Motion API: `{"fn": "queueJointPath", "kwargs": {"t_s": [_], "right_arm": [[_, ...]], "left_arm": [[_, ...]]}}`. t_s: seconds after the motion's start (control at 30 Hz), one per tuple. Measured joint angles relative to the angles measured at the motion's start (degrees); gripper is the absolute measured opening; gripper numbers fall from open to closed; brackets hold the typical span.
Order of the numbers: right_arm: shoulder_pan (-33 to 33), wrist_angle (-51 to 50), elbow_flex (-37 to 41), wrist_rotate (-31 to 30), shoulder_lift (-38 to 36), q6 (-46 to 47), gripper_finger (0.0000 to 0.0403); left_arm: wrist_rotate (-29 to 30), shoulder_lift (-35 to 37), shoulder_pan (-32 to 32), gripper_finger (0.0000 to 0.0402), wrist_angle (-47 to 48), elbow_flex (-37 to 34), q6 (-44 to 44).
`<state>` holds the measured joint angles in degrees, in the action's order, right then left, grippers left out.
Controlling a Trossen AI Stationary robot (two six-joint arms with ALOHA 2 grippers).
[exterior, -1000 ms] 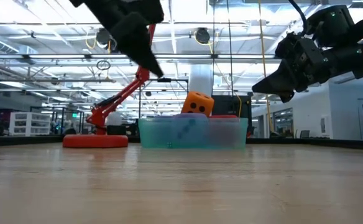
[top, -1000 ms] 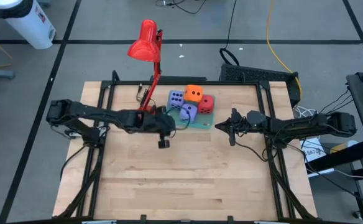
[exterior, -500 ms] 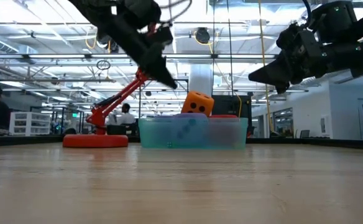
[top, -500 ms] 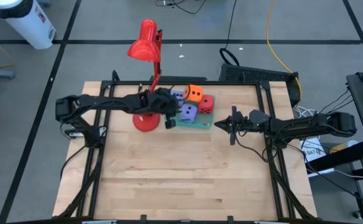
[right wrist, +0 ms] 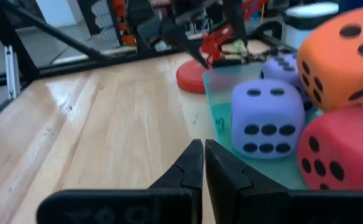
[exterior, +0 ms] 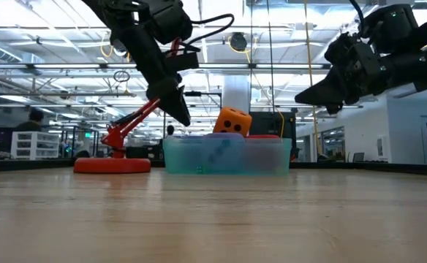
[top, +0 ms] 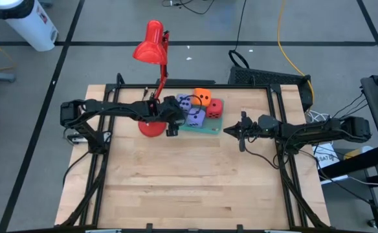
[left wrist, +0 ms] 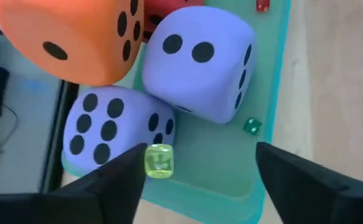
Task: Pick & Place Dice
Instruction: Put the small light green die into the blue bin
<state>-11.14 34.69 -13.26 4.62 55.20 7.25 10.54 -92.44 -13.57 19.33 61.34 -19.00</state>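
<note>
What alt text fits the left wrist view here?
The left gripper is open above a flat teal tray, with a small yellow-green die between its dark fingers. Two purple-blue foam dice and an orange foam die sit in the tray, beside a tiny green die.

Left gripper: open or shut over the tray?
Open. The left gripper has its fingers spread wide apart above the teal tray, a small yellow-green die between them.

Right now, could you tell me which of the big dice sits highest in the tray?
The orange die: it rests on top of the others, clear above the teal tray wall.
</note>
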Motion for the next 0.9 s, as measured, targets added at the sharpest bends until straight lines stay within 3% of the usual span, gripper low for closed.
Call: {"fn": "queueJointPath", "kwargs": {"t_s": [0.13,0.33,0.47,0.6,0.73,0.9], "right_arm": [[0.0,1.07,-0.02,-0.03,-0.02,-0.87,0.0009],[0.0,4.38,-0.02,0.0,0.35,-4.06,0.0008],[-0.43,4.89,-2.65,0.35,2.44,-6.29,0.0003],[-0.46,-0.71,-9.31,0.32,8.53,-10.3,0.0001],[-1.22,0.39,-14.64,-3.79,16.16,-15.4,0.0001],[-3.53,1.08,-23.05,-1.3,25.2,-15.96,0.0]], "left_arm": [[2.54,0.0,0.2,0.0334,-0.07,0.0,-1.39],[1.46,-0.02,-0.03,0.0339,-4.11,0.0,0.25],[-3.19,0.0,-0.16,0.034,-8.33,0.0,0.0],[-7.7,-0.02,-1.03,0.034,-8.98,0.0,-0.24],[-7.66,0.0,-1.79,0.034,-8.92,0.0,-0.42],[-7.51,-0.01,-2.93,0.034,-8.96,0.0,-0.41]]}}
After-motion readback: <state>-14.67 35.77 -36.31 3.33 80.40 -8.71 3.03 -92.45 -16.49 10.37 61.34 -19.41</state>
